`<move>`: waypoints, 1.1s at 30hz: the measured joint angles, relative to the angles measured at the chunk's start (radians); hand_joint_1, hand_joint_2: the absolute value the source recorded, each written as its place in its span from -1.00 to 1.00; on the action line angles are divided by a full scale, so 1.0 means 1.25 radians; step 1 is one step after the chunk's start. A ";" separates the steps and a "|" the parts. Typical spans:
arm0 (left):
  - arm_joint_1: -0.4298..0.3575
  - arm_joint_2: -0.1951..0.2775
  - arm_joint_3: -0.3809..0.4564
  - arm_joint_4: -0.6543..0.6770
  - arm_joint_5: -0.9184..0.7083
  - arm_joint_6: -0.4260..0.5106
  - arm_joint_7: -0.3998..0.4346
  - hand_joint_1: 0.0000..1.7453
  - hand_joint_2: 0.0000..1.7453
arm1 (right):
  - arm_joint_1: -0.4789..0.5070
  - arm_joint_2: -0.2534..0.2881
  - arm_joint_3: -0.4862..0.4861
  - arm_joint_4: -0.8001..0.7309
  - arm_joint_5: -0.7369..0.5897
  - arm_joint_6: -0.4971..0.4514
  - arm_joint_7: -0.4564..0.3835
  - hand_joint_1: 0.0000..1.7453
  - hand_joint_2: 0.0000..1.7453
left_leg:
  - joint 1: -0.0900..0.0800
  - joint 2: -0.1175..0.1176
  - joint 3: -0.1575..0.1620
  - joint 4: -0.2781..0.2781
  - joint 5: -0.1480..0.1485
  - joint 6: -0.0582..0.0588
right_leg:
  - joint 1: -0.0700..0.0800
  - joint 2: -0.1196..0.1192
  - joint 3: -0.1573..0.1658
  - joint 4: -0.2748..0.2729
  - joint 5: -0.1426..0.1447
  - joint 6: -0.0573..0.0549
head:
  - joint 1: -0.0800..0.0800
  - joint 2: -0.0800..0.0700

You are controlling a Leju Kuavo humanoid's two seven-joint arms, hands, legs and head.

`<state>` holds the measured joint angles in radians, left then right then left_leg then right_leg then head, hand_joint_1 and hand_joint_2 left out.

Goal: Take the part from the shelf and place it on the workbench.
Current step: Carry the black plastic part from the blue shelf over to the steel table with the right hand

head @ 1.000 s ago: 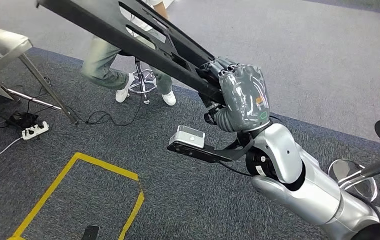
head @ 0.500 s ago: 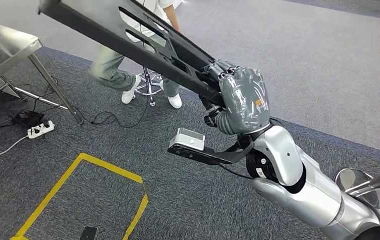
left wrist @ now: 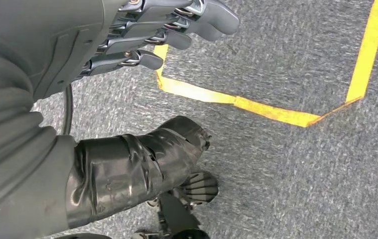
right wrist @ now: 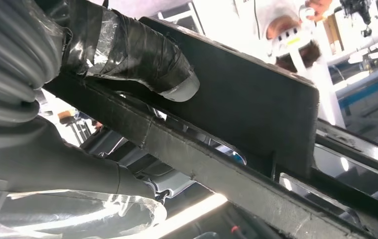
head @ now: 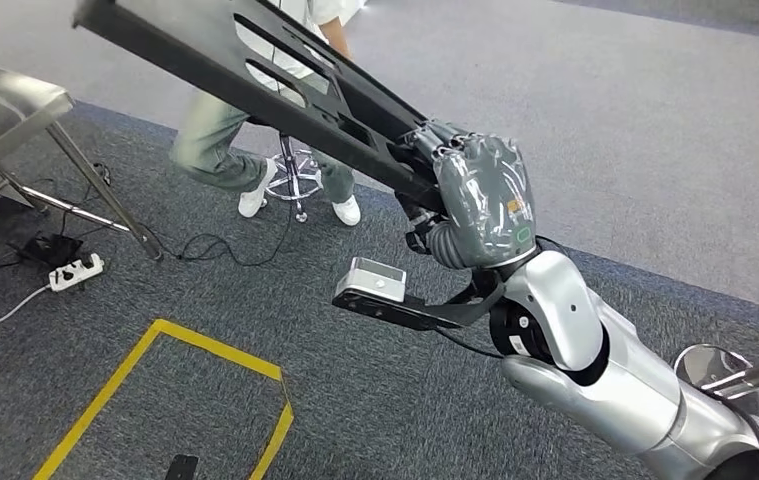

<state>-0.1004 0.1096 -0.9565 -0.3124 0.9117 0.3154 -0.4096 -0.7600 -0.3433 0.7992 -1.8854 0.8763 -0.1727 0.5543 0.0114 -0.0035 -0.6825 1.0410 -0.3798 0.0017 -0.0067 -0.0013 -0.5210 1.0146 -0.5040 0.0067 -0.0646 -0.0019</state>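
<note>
Since the right hand (head: 480,195) grips the long black part (head: 255,70) at one end, its thumb clamped over the flat face, the rest juts out unsupported over the carpet (head: 375,400). It looks stiff, flat and slotted, probably light but levering hard on the wrist; a hold nearer the middle would steady it. The left hand (left wrist: 142,35) hangs empty, fingers loosely apart. A steel tabletop (head: 0,105) stands well off.

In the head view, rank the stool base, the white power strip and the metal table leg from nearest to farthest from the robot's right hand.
From the right hand, which grips the long black part:
1. Stool base, up-left of the hand, by the person's shoes.
2. Metal table leg, farther left.
3. White power strip, on the carpet near the left edge.
</note>
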 joint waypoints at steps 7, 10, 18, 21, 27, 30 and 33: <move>-0.002 -0.001 0.000 0.000 -0.002 0.008 0.003 -1.00 1.00 | -0.001 0.000 0.000 0.001 -0.001 0.001 -0.001 1.00 1.00 | -0.002 -0.004 0.035 -0.017 -0.031 0.040 | -0.001 0.000 -0.066 0.131 -0.061 0.020 | 0.007 0.000; -0.002 -0.001 0.000 0.000 -0.002 0.009 0.003 -1.00 1.00 | 0.003 0.000 0.000 0.001 -0.002 0.001 -0.001 1.00 1.00 | -0.005 -0.005 0.052 -0.015 -0.048 0.043 | -0.002 0.000 -0.157 0.239 -0.060 0.020 | 0.007 0.000; -0.003 -0.002 -0.001 0.000 -0.001 0.021 0.005 -1.00 1.00 | 0.002 -0.001 0.000 0.002 -0.005 0.003 0.000 1.00 1.00 | -0.008 -0.011 0.085 -0.008 -0.086 0.022 | 0.003 0.001 -0.091 0.015 0.075 -0.004 | 0.006 0.000; -0.003 -0.003 -0.001 0.000 -0.002 0.026 0.005 -1.00 1.00 | 0.002 -0.001 0.000 0.002 -0.005 0.003 0.000 1.00 1.00 | -0.005 -0.008 0.055 0.055 -0.120 0.008 | -0.001 -0.003 -0.078 0.004 0.072 -0.016 | 0.004 0.000; 0.000 -0.003 -0.001 0.000 -0.002 0.038 0.010 -1.00 1.00 | 0.007 0.000 0.000 0.002 -0.010 0.006 -0.001 1.00 1.00 | -0.002 0.004 -0.031 0.148 -0.096 0.000 | 0.000 -0.023 -0.062 0.008 0.054 -0.019 | 0.003 0.000; -0.004 -0.002 -0.001 0.000 -0.003 0.043 0.012 -1.00 1.00 | 0.006 0.000 0.000 0.002 -0.011 0.008 -0.001 1.00 1.00 | -0.011 0.039 0.024 0.012 -0.037 0.011 | 0.005 -0.036 -0.053 0.012 0.042 -0.010 | 0.003 0.000; -0.006 -0.003 -0.001 0.000 -0.006 0.047 0.014 -1.00 1.00 | 0.006 -0.001 0.000 0.002 -0.011 0.008 -0.001 1.00 1.00 | -0.014 0.031 0.031 -0.008 -0.037 0.024 | 0.010 -0.052 -0.050 0.010 0.036 0.000 | 0.002 0.000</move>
<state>-0.1077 0.1064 -0.9573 -0.3124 0.9046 0.3742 -0.3917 -0.7521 -0.3441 0.7992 -1.8828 0.8626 -0.1621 0.5532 -0.0059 0.0353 -0.6441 1.0316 -0.4257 0.0311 0.0052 -0.0664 -0.5834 1.0269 -0.4589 0.0070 -0.0615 -0.0019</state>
